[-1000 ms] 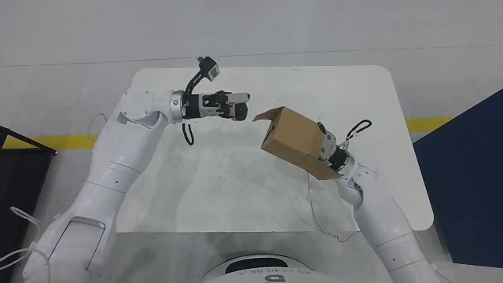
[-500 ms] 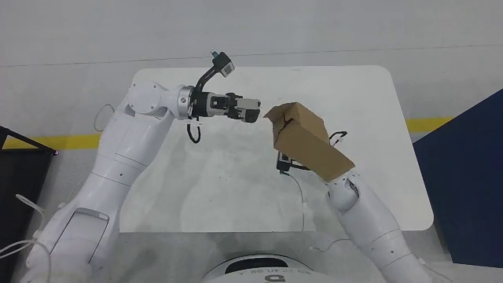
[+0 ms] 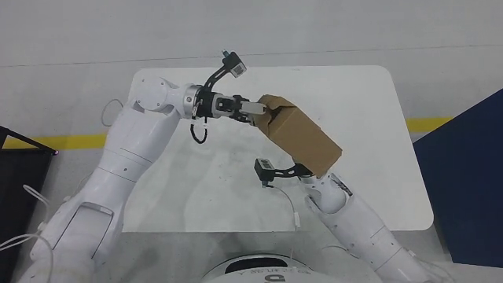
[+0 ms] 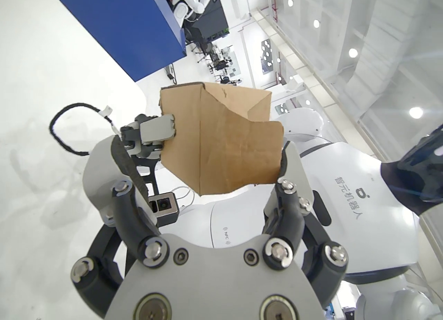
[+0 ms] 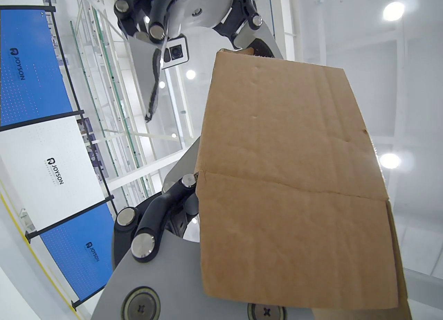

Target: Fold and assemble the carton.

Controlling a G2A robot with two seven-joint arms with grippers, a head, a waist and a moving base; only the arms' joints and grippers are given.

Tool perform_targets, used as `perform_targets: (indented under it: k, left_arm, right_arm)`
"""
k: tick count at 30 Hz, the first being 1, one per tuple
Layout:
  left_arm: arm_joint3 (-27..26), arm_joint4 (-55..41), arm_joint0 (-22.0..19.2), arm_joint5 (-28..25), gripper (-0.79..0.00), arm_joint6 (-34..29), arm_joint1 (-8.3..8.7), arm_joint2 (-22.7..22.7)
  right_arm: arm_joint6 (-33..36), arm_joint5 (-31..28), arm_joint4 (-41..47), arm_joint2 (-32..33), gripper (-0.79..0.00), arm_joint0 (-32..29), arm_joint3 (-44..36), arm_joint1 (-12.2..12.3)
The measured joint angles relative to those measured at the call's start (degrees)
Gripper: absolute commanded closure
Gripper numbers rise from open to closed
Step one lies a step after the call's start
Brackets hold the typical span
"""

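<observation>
The carton hangs in the air over the middle of the bench, a little toward its right edge, tilted so one end rises toward the far-left corner. A second ago it sat further toward the right edge, with my left pincer well apart from it. Since then my right arm has swung the carton round and carried it inward, and my left arm has come forward to meet its raised end. I take that to mean the positioning is over and the flap folding can begin.

The carton is plain brown corrugated board, already opened from flat into a box shape. The end facing my left wrist is not closed. One flap there stands out with a stepped, ragged edge, and the board shows creases and small dents.

My right pincer is clamped on the carton's edge and carries its whole weight. My left pincer is spread wide around the open end and grips nothing. One finger stands clear of the board. The other seems to touch the flap's corner, though I cannot be sure from this angle.
</observation>
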Motion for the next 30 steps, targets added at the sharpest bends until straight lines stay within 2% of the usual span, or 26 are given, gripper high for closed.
perform_targets:
  k: [4, 10, 16, 21, 24, 27, 30]
  left_arm:
    - [1.82, -6.36, 0.59, 0.58, -0.785, -2.66, 0.31, -2.56]
    - [2.43, -6.93, 2.86, 1.4, -0.785, -3.36, 1.27, -5.84]
    - [3.26, -5.9, 2.27, 0.99, -0.785, -2.95, 0.78, -4.32]
    - [5.86, -6.36, 0.6, 0.96, -0.705, -2.92, -0.04, -2.39]
    - [7.04, -6.75, -0.6, 1.42, -0.591, -3.39, -0.61, -1.1]
    - [7.95, -6.97, -1.74, 1.96, -0.357, -3.93, -1.2, 0.26]
    - [8.92, -7.13, -2.81, 2.12, -0.206, -4.08, -1.81, 1.49]
  right_arm:
    - [1.63, 0.0, -0.04, -0.84, 0.0, -0.12, -0.29, 0.14]
    - [2.6, 0.0, -0.03, -1.52, 0.0, 0.14, -0.08, 0.56]
    - [2.86, 0.0, -0.03, -2.65, 0.0, 1.08, 0.19, 0.85]
    - [3.12, 0.0, -0.03, -3.51, 0.0, 1.77, 0.34, 1.03]
    - [3.4, 0.0, -0.03, -4.07, 0.0, 2.07, 0.42, 1.12]
    - [3.76, 0.0, -0.03, -4.66, 0.0, 2.34, 0.49, 1.19]
    - [4.3, 0.0, -0.03, -5.19, 0.0, 2.7, 0.62, 1.27]
